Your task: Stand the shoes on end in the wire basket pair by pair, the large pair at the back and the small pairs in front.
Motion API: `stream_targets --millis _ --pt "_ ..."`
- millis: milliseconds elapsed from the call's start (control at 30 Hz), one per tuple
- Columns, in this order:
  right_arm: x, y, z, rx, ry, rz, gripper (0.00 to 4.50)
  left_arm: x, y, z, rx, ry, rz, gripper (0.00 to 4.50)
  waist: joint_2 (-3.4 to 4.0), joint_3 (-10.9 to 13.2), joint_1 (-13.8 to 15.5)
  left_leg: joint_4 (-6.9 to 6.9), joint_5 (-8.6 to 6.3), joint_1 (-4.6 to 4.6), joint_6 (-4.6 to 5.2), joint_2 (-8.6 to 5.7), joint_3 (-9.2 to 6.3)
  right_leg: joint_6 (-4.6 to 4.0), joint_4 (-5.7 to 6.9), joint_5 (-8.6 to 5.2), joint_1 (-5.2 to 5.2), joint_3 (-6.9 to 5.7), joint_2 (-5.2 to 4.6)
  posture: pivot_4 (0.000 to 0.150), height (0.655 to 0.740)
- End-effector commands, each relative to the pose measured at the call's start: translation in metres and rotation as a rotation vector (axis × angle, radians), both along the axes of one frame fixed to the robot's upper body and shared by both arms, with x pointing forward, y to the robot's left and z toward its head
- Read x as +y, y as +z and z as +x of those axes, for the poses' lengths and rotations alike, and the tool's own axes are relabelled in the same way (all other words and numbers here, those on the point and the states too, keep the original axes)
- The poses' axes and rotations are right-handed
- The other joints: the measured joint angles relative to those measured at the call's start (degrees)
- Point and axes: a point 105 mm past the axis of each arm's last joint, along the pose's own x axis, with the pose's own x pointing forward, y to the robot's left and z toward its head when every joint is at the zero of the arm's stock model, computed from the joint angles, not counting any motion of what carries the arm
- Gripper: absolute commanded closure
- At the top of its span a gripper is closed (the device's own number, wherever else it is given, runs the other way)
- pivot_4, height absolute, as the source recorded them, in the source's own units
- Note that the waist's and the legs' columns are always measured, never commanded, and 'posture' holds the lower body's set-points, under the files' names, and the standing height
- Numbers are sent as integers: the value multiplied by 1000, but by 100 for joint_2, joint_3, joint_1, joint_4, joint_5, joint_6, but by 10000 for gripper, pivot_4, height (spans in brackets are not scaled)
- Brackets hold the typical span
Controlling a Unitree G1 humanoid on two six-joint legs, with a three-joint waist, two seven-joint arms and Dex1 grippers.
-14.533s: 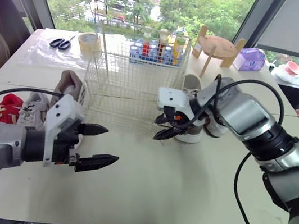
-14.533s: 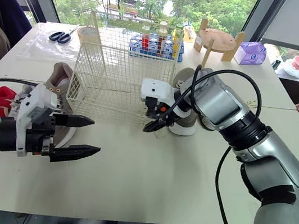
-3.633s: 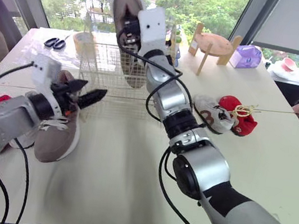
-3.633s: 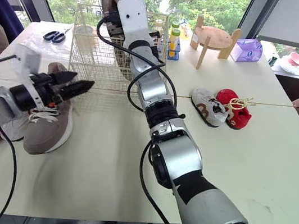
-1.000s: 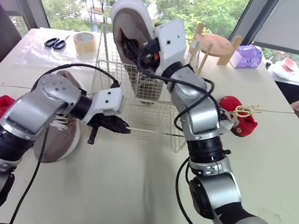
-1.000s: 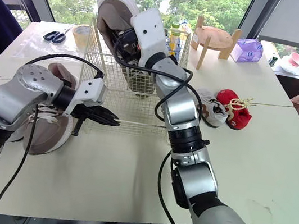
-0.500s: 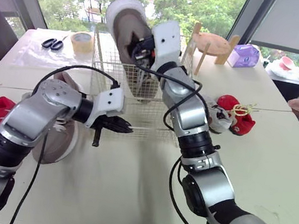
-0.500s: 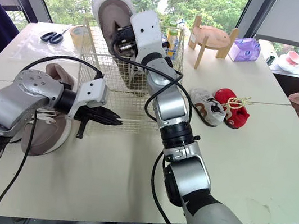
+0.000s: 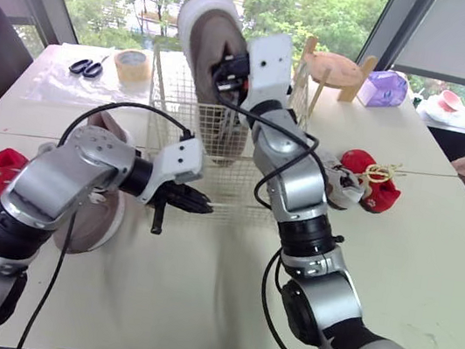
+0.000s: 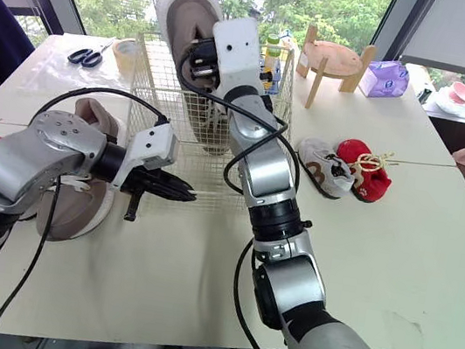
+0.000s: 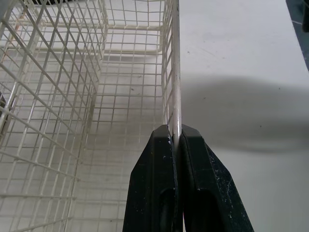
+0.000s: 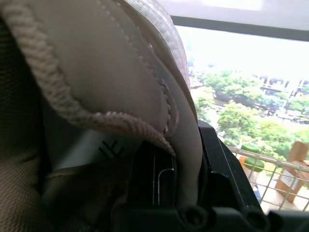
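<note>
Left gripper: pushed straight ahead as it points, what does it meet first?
The left gripper is shut on the rim of the wire basket; going on, it would likely slide along that wire to the basket's far corner.

Large shoes (image 9: 210, 65) two; red shoes (image 9: 374, 175) two; wire basket (image 9: 243, 190) one; scissors (image 9: 87, 67) one.

The left arm hides much of the tan shoe (image 10: 76, 213) lying beside the wire basket (image 10: 161, 99).
</note>
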Motion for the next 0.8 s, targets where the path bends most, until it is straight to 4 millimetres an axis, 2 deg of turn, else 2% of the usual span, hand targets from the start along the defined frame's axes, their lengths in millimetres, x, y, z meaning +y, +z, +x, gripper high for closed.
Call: stream_targets --millis 33,133,267,467,633,733,800 --pt "-76 47 -11 -181 -248 164 44619 2 -24 -11 152 1 20 45000 0 0 11 0 0 0 0 0 0 0 -1 0 0 0 0 1500 7400" --pt "-70 49 -24 -238 -193 140 44619 1 -25 -9 146 20 25 45000 0 0 25 1 0 0 0 -1 -1 0 -2 0 0 0 0 1500 7400" --pt "-47 34 -43 -299 -74 20 44619 -2 -25 -3 135 40 14 45000 0 0 59 1 0 -1 0 -2 0 0 -4 0 2 1 -1 1500 7400" --pt "-44 25 -50 -308 -69 -15 44619 -6 -21 6 111 85 -17 45000 8 -6 0 3 0 20 0 -1 4 -1 3 -1 9 5 5 1500 7400" --pt "-65 17 -35 -227 -181 14 44619 -8 -20 2 110 61 -7 45000 10 -9 9 6 1 21 -2 -2 2 -1 9 -1 12 6 2 1500 7400" --pt "-71 0 -20 -86 -188 84 44619 -8 -19 2 95 47 -4 45000 11 -11 4 5 1 22 -2 -2 2 -1 8 -1 13 6 2 1500 7400" --pt "-69 -5 -18 -48 -169 99 34829 -8 -17 2 77 37 -6 45000 13 -15 4 5 1 23 -2 -2 1 -1 9 -1 14 6 2 1500 7400"
